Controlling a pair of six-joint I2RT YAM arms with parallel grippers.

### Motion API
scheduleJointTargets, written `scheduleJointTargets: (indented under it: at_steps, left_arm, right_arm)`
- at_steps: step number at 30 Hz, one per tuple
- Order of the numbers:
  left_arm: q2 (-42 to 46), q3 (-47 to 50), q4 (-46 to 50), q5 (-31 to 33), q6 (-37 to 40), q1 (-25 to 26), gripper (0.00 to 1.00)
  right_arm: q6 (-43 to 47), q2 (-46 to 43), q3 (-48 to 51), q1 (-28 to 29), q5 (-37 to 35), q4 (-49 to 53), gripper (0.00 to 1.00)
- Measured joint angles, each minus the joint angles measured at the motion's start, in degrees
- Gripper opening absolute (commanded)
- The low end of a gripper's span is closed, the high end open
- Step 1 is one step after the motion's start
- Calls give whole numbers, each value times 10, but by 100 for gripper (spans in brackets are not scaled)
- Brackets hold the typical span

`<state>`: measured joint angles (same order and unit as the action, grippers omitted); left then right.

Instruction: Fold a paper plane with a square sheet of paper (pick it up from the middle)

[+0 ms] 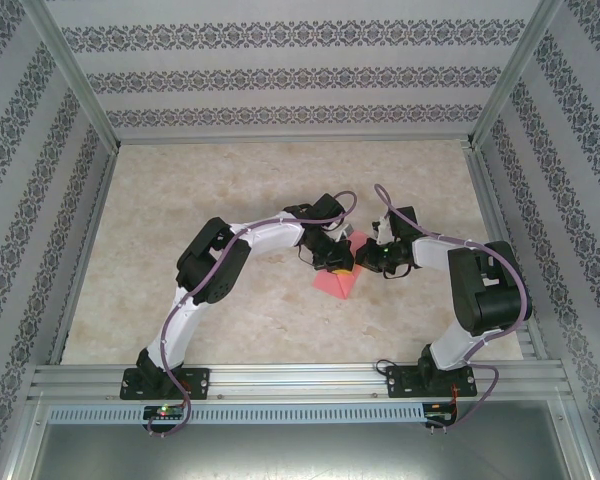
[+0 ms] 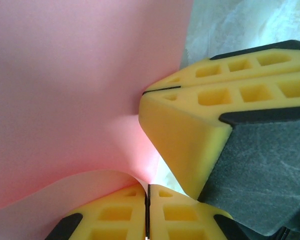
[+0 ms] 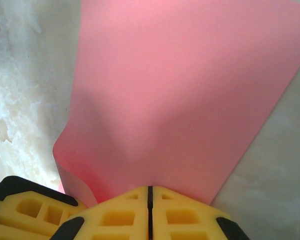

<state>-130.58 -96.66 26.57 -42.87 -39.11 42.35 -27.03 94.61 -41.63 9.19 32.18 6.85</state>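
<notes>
Two pairs of fingers meet near the middle of the bench (image 1: 200,190), and both are pinched on the same pink sheet of paper (image 1: 331,284). The left fingers (image 2: 148,212) are nearly closed, with the sheet curling down into their seam. The right fingers (image 3: 150,202) are closed, and the sheet fans up and away from them toward 12 o'clock in their own camera. From above, the right fingers sit at 3 o'clock of the left ones, almost touching. The paper spreads out below the pinch toward 6 o'clock as a small peaked shape. Whether its lower edge rests on the bench cannot be told.

The step in hand looks like the pick-up from the middle, with the sheet gathered into a ridge between the two grips. No sharp crease shows, and nothing resembles a dart, so most of the folding appears to lie ahead.

The next move probably calls for both arms to travel together. With the grips so close, any pull apart or twist could tear or crumple the thin paper. The two halves need to hang evenly before the ridge is laid down and pressed flat as the centre crease.
</notes>
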Motion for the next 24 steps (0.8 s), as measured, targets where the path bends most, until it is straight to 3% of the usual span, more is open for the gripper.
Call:
scheduleJointTargets:
  at_steps: [24]
  left_arm:
    - [0,5,-17,3,0,0,11]
  right_arm:
    - [-43,4,15,-20,39,-32,8]
